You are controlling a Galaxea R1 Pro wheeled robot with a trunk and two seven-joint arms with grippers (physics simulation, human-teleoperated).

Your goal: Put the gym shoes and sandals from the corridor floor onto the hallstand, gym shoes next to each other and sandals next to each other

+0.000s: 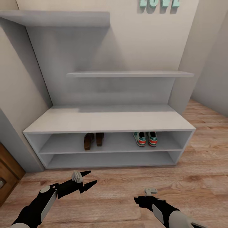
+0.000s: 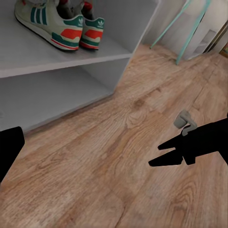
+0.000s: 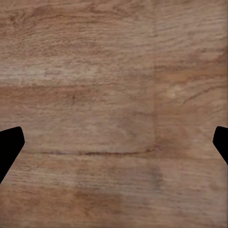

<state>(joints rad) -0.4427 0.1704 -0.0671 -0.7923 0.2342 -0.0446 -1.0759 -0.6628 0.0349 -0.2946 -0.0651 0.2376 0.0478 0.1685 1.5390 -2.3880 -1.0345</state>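
Observation:
The pale grey hallstand [image 1: 107, 122] stands against the wall ahead. On its upper open shelf, the two dark brown sandals [image 1: 93, 140] lie side by side at the left. The two gym shoes [image 1: 145, 138] sit side by side at the right of the same shelf, heels outward, and the left wrist view shows them close up [image 2: 59, 23]. Both grippers hover low over the corridor floor [image 1: 190, 177] in front of the rack. My left gripper [image 1: 92, 177] is open and holds nothing. My right gripper [image 1: 136, 200] is also open and empty, its fingers spread wide over bare planks [image 3: 117, 140].
Two staggered wall shelves [image 1: 129, 74] hang above the rack's broad top. A brown wooden door [image 1: 8, 177] sits at the left edge. Walls close in at left and right. Thin teal legs [image 2: 190, 28] stand beyond the rack's right end.

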